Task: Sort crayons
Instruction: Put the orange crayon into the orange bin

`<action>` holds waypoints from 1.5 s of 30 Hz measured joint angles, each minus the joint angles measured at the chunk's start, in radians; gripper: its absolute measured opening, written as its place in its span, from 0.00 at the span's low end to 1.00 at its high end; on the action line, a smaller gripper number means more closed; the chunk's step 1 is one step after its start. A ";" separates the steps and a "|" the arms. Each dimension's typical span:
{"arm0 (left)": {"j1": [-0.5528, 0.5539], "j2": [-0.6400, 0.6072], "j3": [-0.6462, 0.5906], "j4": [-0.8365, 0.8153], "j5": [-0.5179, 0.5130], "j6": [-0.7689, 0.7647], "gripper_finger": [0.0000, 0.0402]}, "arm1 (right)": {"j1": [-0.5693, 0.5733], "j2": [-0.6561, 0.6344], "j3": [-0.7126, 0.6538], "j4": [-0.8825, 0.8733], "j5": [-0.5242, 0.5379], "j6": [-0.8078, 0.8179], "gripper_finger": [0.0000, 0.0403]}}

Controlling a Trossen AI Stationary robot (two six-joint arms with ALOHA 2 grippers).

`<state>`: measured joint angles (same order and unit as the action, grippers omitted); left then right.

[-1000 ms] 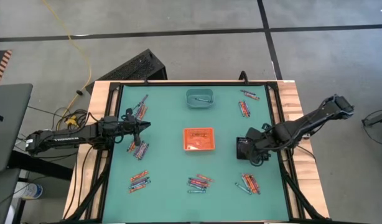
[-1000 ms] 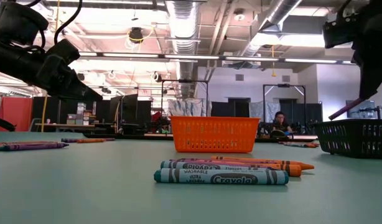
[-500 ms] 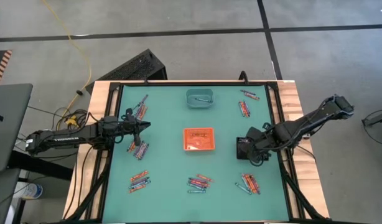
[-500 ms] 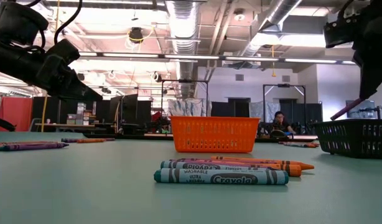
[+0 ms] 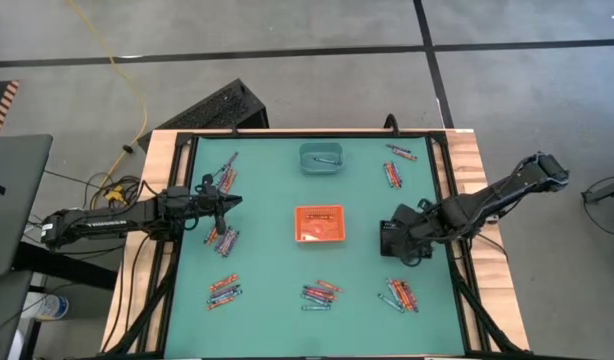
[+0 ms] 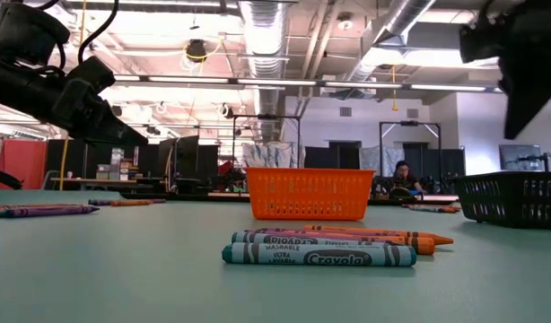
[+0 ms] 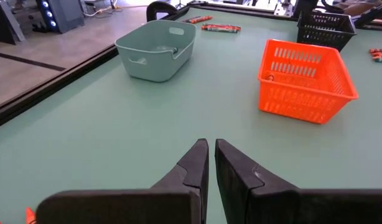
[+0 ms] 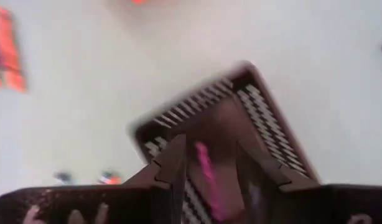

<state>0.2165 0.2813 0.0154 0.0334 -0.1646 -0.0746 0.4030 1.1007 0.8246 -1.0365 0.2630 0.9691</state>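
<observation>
Right gripper [image 5: 400, 240] sits over the black tray [image 5: 391, 238] at the table's right side, jaws spread. In the right wrist view a pink crayon [image 8: 206, 177] shows between the two fingers [image 8: 172, 163], over the tray's inside; cannot tell if it touches either finger or is already loose. Judgement: this is the drop step for the pink/purple sort.

Left gripper [image 5: 223, 203] hangs at the table's left side, jaws all but shut, nothing between them in the left wrist view. Waiting.

Handling, as a judgement: crayons are light, stiff wax sticks with paper wrap, so decent friction, but round, so they roll, and they snap if squeezed hard or levered. Pinch across the middle of the barrel, fingers square to its length, one stick at a time out of a cluster.

Where they lie, near to far from the right gripper:
- cluster [image 5: 398, 294] just beside it, toward the front edge
- front-centre cluster [image 5: 318, 293]; the low view shows these lying flat, side by side and touching
- cluster [image 5: 392, 175] at the back right
- left-side clusters [image 5: 224, 240] and [image 5: 223, 289], well apart from it, near the left gripper
- orange tray [image 5: 319, 223] and teal tray [image 5: 320, 158] each hold something small.
</observation>
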 joint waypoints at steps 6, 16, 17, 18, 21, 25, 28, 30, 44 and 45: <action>0.000 0.000 0.000 0.000 0.000 0.000 0.04 | -0.022 0.003 0.000 0.352 0.022 -0.041 0.31; 0.000 0.000 0.000 0.001 0.000 0.000 0.04 | -0.055 0.287 0.005 1.362 0.078 -0.609 0.29; 0.000 0.000 0.000 0.000 0.000 0.000 0.04 | -0.059 0.333 0.015 1.433 0.074 -0.643 0.29; 0.000 0.000 0.000 0.000 0.000 0.000 0.04 | -0.063 0.381 0.032 1.492 0.064 -0.668 0.29; 0.000 0.000 0.000 0.000 0.000 0.000 0.04 | -0.075 0.524 0.111 1.577 0.010 -0.689 0.29; 0.000 0.000 0.000 0.000 0.000 0.000 0.04 | -0.085 0.710 0.259 1.562 -0.068 -0.690 0.29; 0.000 0.000 0.000 0.000 0.000 0.000 0.04 | -0.085 0.831 0.375 1.527 -0.135 -0.690 0.29; 0.000 0.000 0.000 0.000 0.000 0.000 0.04 | -0.081 0.903 0.453 1.504 -0.159 -0.690 0.29; 0.000 0.000 0.000 0.000 0.000 0.000 0.04 | -0.093 1.388 1.092 1.320 -0.167 -0.848 0.29; 0.000 0.000 0.000 0.000 0.000 0.000 0.04 | -0.092 1.417 1.134 1.307 -0.179 -0.856 0.29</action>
<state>0.2165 0.2815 0.0154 0.0335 -0.1646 -0.0746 0.3106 2.5177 1.9586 0.2706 0.0841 0.1136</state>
